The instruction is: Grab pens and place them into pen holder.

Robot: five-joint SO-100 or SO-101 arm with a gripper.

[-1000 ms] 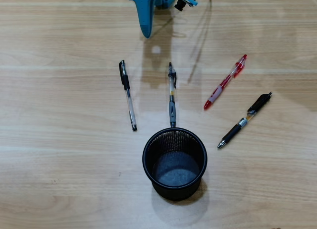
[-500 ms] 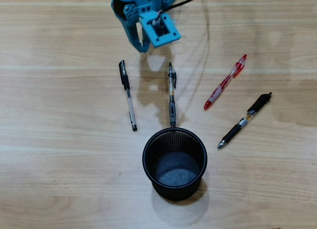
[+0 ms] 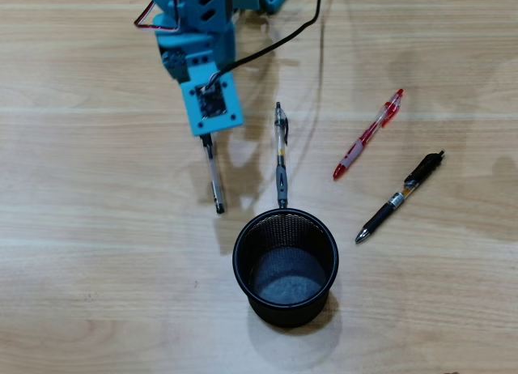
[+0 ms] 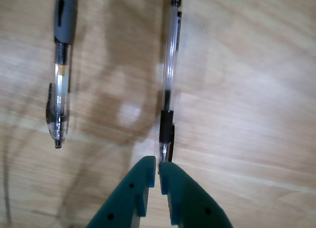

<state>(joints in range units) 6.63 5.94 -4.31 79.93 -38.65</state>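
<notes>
In the overhead view the blue arm (image 3: 198, 46) reached down from the upper left of the frame and hid the top half of the clear pen with black cap (image 3: 214, 180). The grey-sleeved pen (image 3: 280, 159) lay just right of it, its tip nearly at the empty black mesh pen holder (image 3: 243, 265). The red-and-white pen (image 3: 368, 133) and black-and-silver pen (image 3: 401, 196) lay well apart at right. In the wrist view the gripper (image 4: 158, 166) looked almost closed, empty, just over the capped end. No writing was readable.
</notes>
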